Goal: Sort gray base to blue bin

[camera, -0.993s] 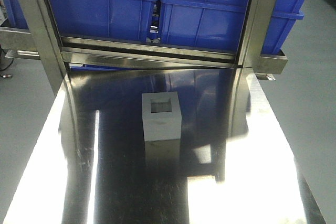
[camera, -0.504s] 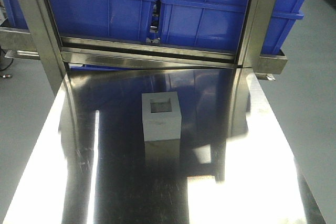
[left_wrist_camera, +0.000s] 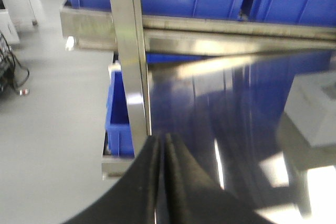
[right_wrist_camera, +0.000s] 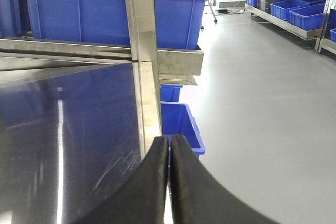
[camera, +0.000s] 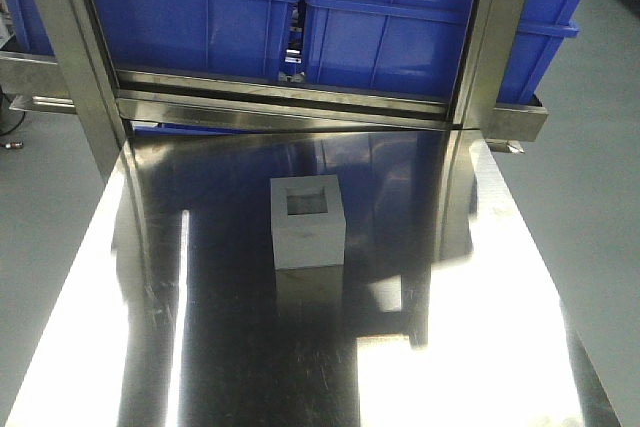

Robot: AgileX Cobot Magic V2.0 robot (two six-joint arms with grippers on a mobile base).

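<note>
The gray base point(camera: 308, 222) stands upright near the middle of the shiny steel desk point(camera: 210, 347), with its square recess facing up and nothing touching it. Beyond the far edge, a steel rack point(camera: 290, 97) carries a blue bin point(camera: 400, 27), well apart from the block, beside a neighbouring bin point(camera: 190, 22) holding something red. The left fingers point(left_wrist_camera: 142, 182) are pressed together around nothing, at the desk's left edge. The right fingers point(right_wrist_camera: 149, 182) are likewise closed and empty at its right edge.
</note>
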